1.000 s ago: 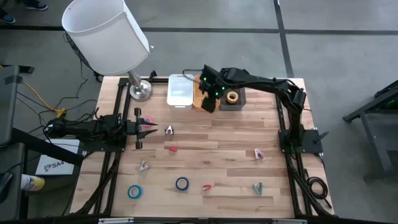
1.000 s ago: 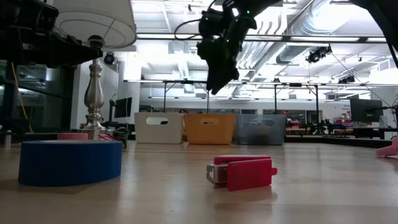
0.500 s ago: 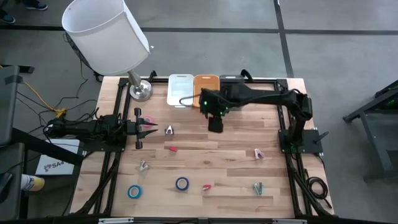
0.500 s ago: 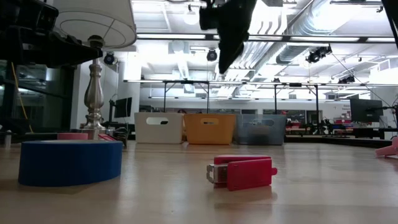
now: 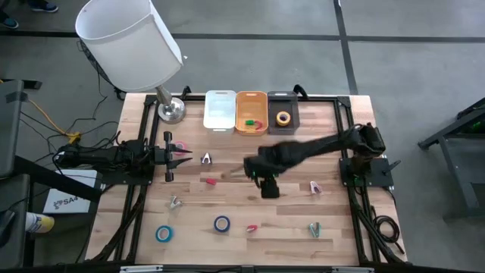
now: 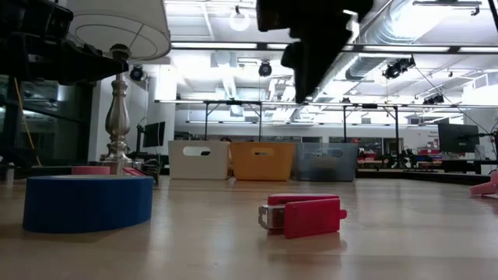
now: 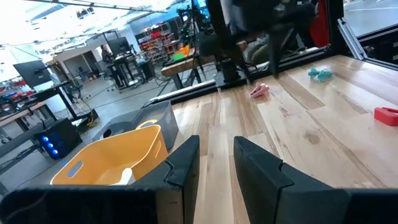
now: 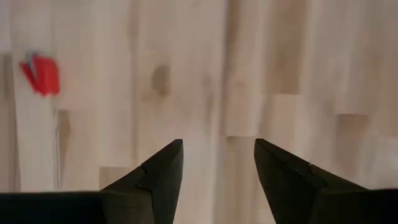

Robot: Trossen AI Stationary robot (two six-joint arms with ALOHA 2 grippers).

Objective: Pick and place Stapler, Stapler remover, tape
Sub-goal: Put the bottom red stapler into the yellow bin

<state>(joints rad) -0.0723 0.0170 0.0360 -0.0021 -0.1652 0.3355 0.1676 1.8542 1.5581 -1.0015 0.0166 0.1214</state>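
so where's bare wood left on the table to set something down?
Widest bare patch: right of the right tool, between the grey bin and the pink clip. Another lies between the blue tape roll and the left tool. The front row and the back bins aren't crowded.

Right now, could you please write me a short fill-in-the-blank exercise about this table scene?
1. The yellow tape roll lies in the ___ bin.
2. The right tool hangs over the table with its fingers ___.
3. The lamp stands at the table's far ___ corner.

Missing words: grey; open; left
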